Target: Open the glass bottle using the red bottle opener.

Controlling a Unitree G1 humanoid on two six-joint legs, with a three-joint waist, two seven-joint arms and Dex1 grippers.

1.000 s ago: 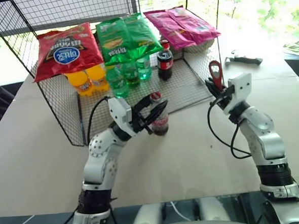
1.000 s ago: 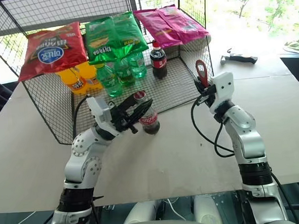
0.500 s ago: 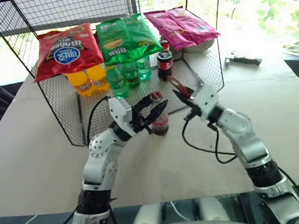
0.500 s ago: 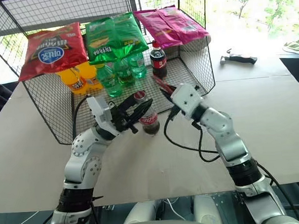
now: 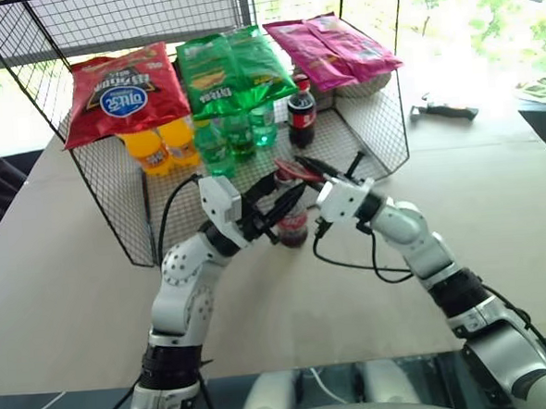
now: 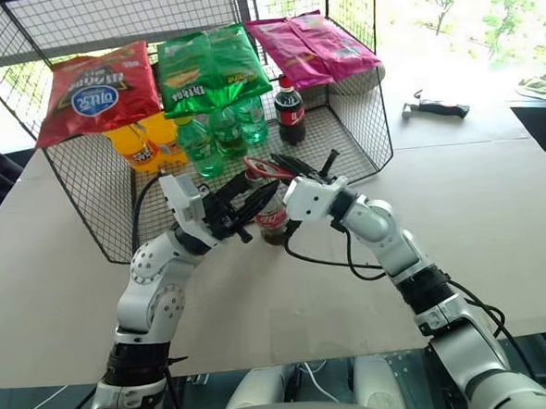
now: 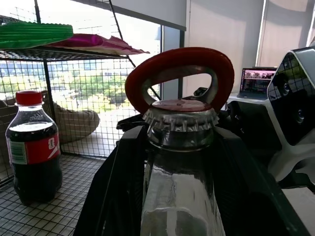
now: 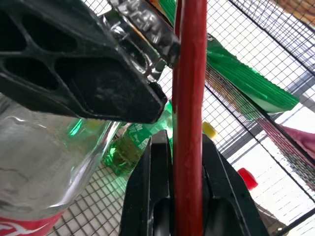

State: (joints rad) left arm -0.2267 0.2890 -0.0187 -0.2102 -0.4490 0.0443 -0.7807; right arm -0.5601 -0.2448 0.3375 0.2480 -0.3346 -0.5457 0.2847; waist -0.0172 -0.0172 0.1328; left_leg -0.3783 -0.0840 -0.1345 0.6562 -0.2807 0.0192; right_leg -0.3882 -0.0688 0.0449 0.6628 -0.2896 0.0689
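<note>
The glass bottle (image 5: 293,225) stands upright on the table in front of the wire rack, with dark drink and a red label. My left gripper (image 5: 285,196) is shut on its neck, a black finger (image 7: 117,187) on each side of the glass. The crown cap (image 7: 180,117) sits on the bottle. My right gripper (image 5: 310,170) is shut on the red bottle opener (image 5: 292,170), which lies nearly level. Its oval ring (image 7: 179,73) stands at the cap. In the right wrist view the opener's shaft (image 8: 189,113) runs up between my fingers (image 8: 158,196), beside the bottle's neck.
A wire mesh rack (image 5: 115,191) behind the bottle holds chip bags (image 5: 122,89), orange bottles (image 5: 163,146), green bottles (image 5: 236,137) and a red-capped plastic cola bottle (image 5: 302,112). A black-handled tool (image 5: 445,110) lies on the table at the far right.
My right arm has swung left and rolled its wrist, carrying the opener from upright at the right to nearly level at the bottle's cap. The left gripper and bottle have not moved.
</note>
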